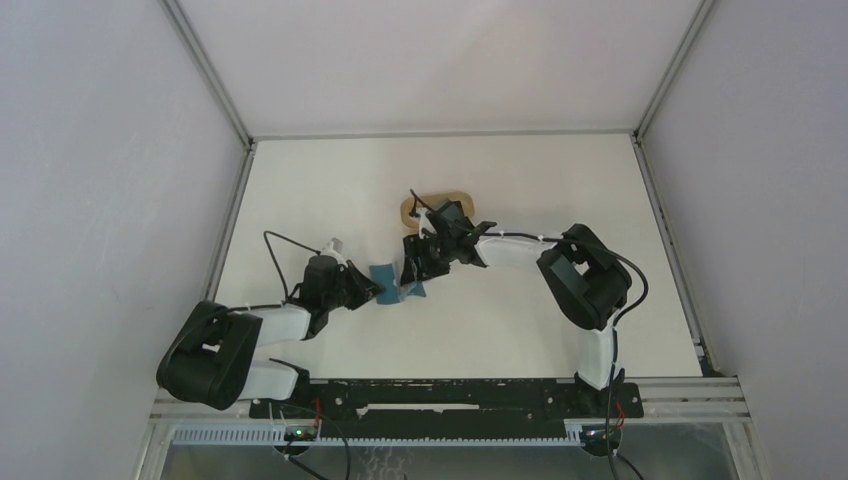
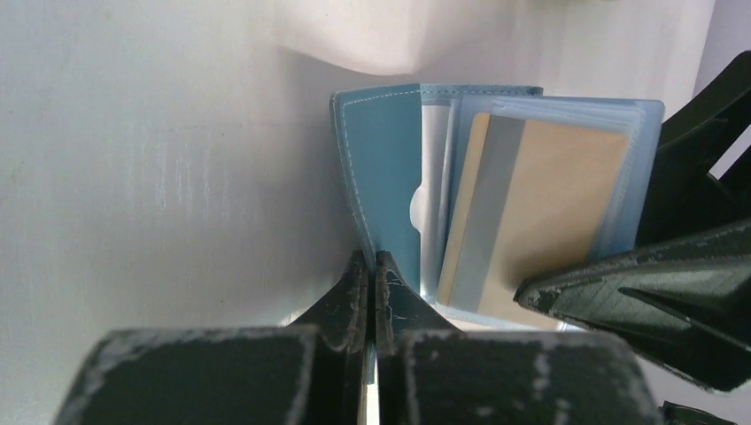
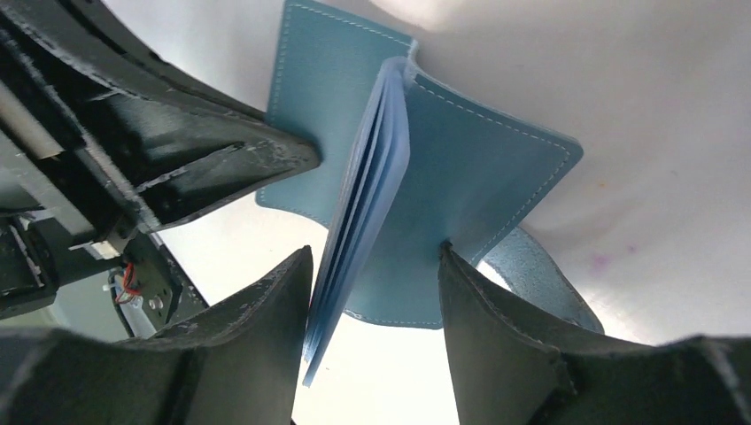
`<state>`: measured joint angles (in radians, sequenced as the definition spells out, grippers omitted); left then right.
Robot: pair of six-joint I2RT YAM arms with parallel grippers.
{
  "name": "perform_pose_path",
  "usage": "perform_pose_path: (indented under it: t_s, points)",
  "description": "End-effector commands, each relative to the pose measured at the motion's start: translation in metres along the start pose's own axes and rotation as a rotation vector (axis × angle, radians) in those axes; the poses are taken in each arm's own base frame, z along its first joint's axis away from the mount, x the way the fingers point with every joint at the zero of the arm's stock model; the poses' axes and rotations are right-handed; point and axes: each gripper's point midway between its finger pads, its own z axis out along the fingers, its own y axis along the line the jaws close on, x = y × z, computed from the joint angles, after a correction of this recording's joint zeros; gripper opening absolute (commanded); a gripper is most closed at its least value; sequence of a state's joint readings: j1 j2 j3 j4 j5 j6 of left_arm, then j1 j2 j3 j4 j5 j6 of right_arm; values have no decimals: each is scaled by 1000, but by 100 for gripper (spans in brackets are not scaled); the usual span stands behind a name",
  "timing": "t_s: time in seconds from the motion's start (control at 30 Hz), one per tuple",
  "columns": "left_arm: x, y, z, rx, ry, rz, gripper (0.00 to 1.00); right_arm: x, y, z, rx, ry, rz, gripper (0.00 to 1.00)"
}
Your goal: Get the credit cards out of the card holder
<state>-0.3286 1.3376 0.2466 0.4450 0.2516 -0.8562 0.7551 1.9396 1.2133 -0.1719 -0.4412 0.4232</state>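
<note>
Left pincer: was closed on one soft cover edge of the card holder, spread open mid-desk. Right pincer: was held open, astride the limp clear sleeves. Credit card: light, stiff, slick; a pinch at its short edge was judged best.

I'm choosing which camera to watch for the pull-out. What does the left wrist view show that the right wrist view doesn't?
Only the left wrist view: a tan card with a grey stripe, lying inside the clear sleeves.
Only the right wrist view: the closure tab, and those sleeves seen edge-on between the fingers of the open right gripper.
Both: the blue card holder spread open, with the left gripper shut on one cover.
</note>
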Motion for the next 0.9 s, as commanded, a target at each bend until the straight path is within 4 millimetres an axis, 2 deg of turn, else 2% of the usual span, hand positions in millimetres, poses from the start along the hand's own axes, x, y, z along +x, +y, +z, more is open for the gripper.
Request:
perform_pose_path:
  t_s: [0.0, 0.4, 0.63, 0.77, 0.87]
  points:
    - [1, -15, 2, 60, 17, 26, 0, -17, 69, -9, -208, -48, -103, 61]
    - [2, -15, 1, 68, 21, 28, 0, -21, 99, -23, -250, -64, -184, 62]
    - [3, -16, 1, 73, 22, 30, 0, -20, 114, -41, -285, -74, -247, 63]
    - [2, -17, 1, 76, 23, 31, 0, -21, 117, -50, -287, -83, -272, 64]
    - [2, -17, 1, 77, 23, 32, 0, -19, 111, -47, -266, -75, -270, 64]
